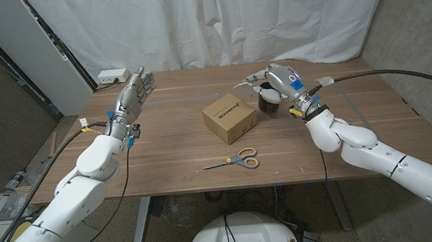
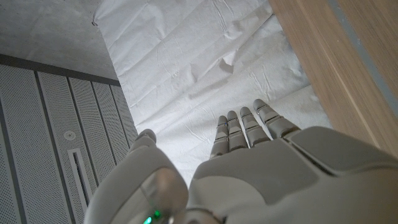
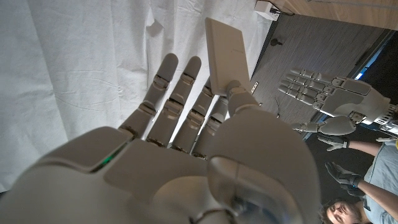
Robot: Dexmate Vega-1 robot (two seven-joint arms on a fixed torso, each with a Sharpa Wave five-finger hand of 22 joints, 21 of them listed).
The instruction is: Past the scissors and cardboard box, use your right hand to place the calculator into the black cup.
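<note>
White plastic, thin and flat: that is the calculator, and your right hand pinches it by one short end between thumb and fingers, the rest of the slab standing out past the fingertips. In the head view the hand hovers at the far right of the wooden table, just above the black cup, with the calculator poking left from it, though there it is small and partly hidden, so its exact tilt over the rim is hard to judge

Expect it to be light and stiff, with a smooth shell that could slip if the pinch loosens. Held by its end it can swing, so keep the grip firm and lower the free end into the cup first. The cup looks light too, and a knock on its rim may tip it

The cardboard box sits mid-table, near the cup and to its left, and carries dark printed lettering on its top that is too small to read. The scissors lie nearer you than the box, handles to the right. No writing shows on the calculator's visible face

Your left hand is raised at the far left, fingers straight and pressed together, holding nothing
</note>
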